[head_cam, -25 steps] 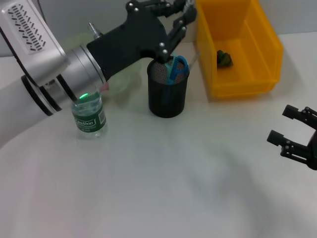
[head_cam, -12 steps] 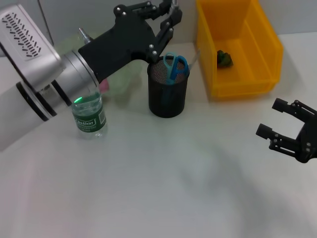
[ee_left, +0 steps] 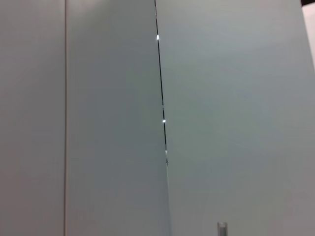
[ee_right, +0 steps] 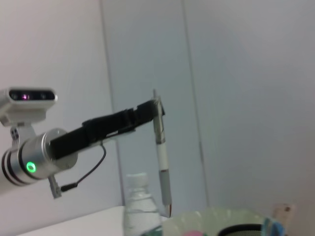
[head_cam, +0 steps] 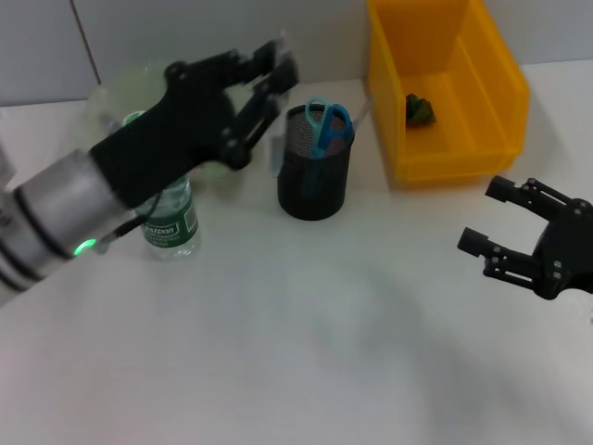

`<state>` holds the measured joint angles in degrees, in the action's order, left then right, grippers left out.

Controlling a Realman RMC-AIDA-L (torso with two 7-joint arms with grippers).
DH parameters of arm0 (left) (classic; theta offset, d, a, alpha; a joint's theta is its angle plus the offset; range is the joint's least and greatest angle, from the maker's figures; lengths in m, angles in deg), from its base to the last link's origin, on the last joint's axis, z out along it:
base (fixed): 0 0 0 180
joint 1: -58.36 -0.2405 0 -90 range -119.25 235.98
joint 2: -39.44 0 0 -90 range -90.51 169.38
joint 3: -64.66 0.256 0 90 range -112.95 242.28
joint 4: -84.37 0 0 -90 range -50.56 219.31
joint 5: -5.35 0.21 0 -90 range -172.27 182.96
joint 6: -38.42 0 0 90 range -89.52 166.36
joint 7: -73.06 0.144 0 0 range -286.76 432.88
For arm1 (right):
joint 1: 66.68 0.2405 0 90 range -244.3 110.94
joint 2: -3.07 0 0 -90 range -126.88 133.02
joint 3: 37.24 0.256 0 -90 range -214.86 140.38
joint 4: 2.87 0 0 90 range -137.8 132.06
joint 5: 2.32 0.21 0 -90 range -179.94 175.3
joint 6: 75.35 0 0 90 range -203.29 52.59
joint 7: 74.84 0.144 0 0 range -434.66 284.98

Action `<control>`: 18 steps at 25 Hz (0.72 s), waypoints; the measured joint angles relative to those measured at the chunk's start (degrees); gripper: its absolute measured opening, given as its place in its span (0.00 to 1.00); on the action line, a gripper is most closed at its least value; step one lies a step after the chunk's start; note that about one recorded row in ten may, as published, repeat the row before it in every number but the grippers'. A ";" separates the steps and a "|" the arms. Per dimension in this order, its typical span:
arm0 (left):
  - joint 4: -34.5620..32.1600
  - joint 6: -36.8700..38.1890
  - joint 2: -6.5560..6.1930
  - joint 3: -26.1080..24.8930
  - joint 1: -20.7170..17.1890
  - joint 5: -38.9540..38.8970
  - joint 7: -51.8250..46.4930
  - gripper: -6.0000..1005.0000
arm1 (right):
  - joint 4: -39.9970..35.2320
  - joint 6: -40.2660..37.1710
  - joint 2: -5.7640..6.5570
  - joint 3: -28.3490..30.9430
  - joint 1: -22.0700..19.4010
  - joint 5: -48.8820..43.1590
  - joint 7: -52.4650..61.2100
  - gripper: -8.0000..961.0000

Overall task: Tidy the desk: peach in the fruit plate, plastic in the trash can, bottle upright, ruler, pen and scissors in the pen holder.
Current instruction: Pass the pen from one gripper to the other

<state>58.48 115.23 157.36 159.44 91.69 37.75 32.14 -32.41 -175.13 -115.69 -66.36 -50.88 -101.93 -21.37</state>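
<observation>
My left gripper (head_cam: 271,76) hovers just left of the black mesh pen holder (head_cam: 314,185), shut on a white pen (ee_right: 161,157) that hangs straight down from it. In the head view the pen (head_cam: 277,154) is a pale blur beside the holder's rim. Blue-handled scissors (head_cam: 329,125) stand in the holder. The green-labelled bottle (head_cam: 169,219) stands upright, partly behind my left arm. The pale green fruit plate (head_cam: 125,88) lies behind the arm; the peach is hidden there. A green plastic scrap (head_cam: 420,109) lies in the yellow trash can (head_cam: 500,88). My right gripper (head_cam: 519,232) hangs open with nothing in it at the right.
The wall runs close behind the plate, the holder and the yellow can. The left wrist view shows only that wall. White table surface stretches from the holder and bottle to the front edge, between the two arms.
My left gripper has pulled back from above the pen holder to its left, with the pen in it. The right gripper has drifted left and up over the table.
</observation>
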 joint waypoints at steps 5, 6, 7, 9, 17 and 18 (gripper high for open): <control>-1.80 2.73 -0.71 -1.46 -6.36 0.79 -0.89 0.20 | -0.23 -0.73 0.22 -0.06 1.50 -0.81 0.51 0.84; -1.80 2.73 -0.71 -1.46 -6.36 0.79 -0.89 0.20 | -0.27 -0.74 0.20 -0.06 1.83 -1.02 0.67 0.84; -1.80 2.73 -0.71 -1.46 -6.36 0.79 -0.89 0.20 | -0.29 -0.74 0.20 -0.06 2.07 -1.17 0.83 0.84; -1.80 2.73 -0.71 -1.46 -6.36 0.79 -0.89 0.20 | -0.40 -0.95 0.15 -0.06 2.39 -1.25 1.06 0.84; -2.41 3.70 -1.07 -2.14 -10.42 0.82 0.22 0.20 | -0.38 -2.40 -0.01 -0.15 2.72 -1.39 0.91 0.84; -2.41 3.70 -1.07 -2.14 -10.42 0.82 0.22 0.20 | -0.27 -2.71 -0.04 -0.26 2.86 -1.39 0.87 0.84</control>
<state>56.07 118.93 156.29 157.30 81.27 38.57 32.36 -32.69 -177.83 -115.73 -66.62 -48.02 -103.32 -20.50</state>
